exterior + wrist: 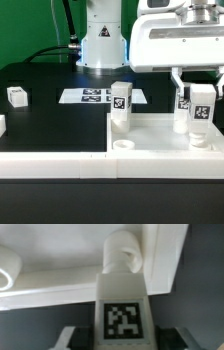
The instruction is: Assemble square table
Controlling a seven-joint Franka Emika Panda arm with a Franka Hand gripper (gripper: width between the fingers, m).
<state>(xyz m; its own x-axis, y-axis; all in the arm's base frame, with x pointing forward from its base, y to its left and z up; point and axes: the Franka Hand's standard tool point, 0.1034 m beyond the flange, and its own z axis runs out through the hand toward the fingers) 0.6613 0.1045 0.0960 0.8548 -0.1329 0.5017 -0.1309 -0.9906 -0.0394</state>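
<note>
Gripper (197, 98) clamps a tagged leg (200, 112) upright over the slab (160, 135).
Jaws partly closed on it near the slab's edge on the exterior view's right; a second leg (120, 103) stands at its opposite corner.

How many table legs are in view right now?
4. Two upright legs stand on the square table; a held leg is in the gripper; a loose leg lies at the exterior view's left.
</note>
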